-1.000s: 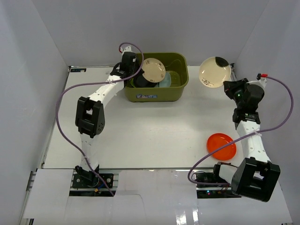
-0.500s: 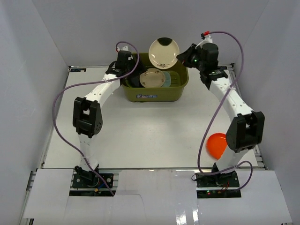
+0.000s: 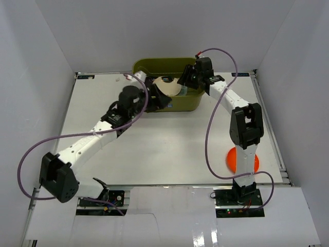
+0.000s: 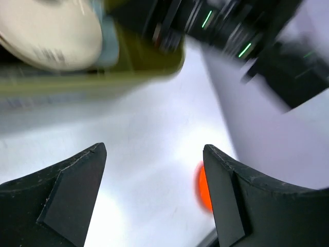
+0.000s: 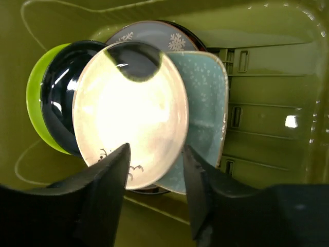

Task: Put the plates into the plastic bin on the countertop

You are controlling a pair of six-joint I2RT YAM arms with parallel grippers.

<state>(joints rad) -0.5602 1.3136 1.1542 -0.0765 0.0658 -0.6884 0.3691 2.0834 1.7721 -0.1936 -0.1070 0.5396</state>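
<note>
- While the right fingers (image 5: 105,190) stand parted above the cream round plate (image 5: 128,108) lying in the olive-green rectangular plastic bin (image 5: 257,31), lift straight up, clear of its walls.
- Left fingers (image 4: 67,195), wide and empty, hover over the white counter (image 3: 154,149); the round orange plate (image 3: 231,160) lies there.

1. The place looked like a robotics lab test cell rather than a home or kitchen: a bare white desk (image 3: 164,149) was boxed in by plain white walls (image 3: 51,41) on three sides.
2. Two white-and-black robot arms, the left arm (image 3: 87,144) and the right arm (image 3: 247,123), were bolted at the desk's near edge, with purple cables (image 3: 207,144) looping loose from them.
3. The only household things were an olive plastic bin (image 3: 154,66) holding plates (image 5: 128,113) and an orange plate (image 3: 231,160) on the desk.
</note>
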